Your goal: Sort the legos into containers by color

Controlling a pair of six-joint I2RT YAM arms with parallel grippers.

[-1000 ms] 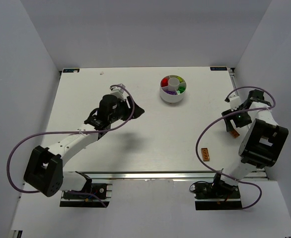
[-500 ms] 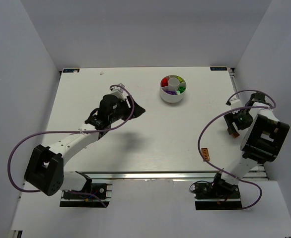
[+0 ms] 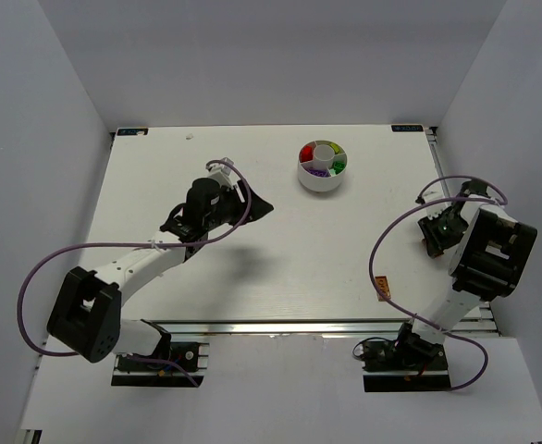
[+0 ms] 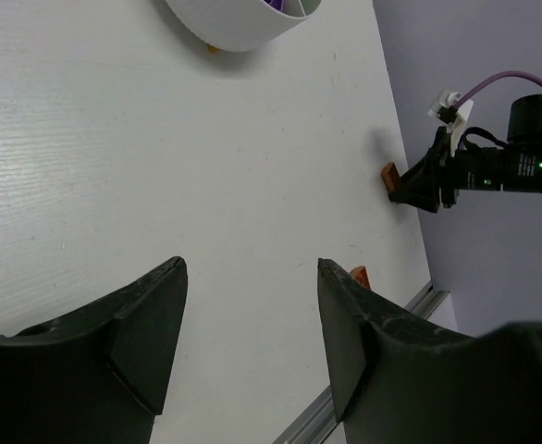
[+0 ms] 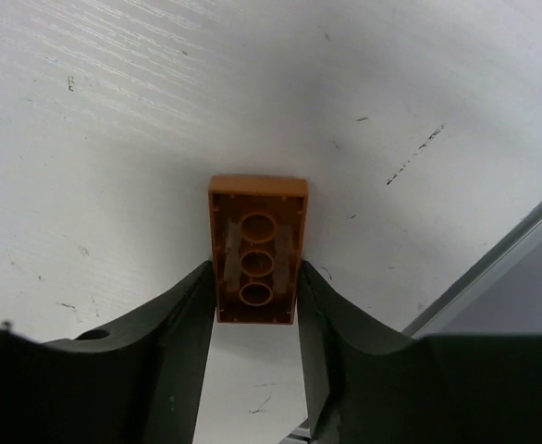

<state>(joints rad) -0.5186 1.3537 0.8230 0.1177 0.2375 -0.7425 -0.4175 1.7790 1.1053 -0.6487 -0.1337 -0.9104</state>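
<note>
An orange lego [image 5: 257,250] lies underside up on the table near the right edge, and my right gripper [image 5: 254,277] is shut on it, both fingers pressed against its long sides. In the top view that right gripper [image 3: 431,242] points down at the table's right edge. A second orange lego [image 3: 383,289] lies near the front edge. The round white dish [image 3: 323,176] of containers stands at the back centre with red, purple and green legos in its wedges. My left gripper [image 4: 248,268] hangs open over bare table left of centre, holding nothing.
The metal rail [image 3: 280,324] runs along the table's front edge. Grey walls close in the left, right and back sides. A small orange piece [image 4: 213,48] shows at the foot of the dish [image 4: 243,23]. A purple cable loops [image 3: 396,236] beside the right arm.
My right gripper has come down over the orange lego by the right edge and its jaws have closed against the brick's sides. The left arm has not moved.
</note>
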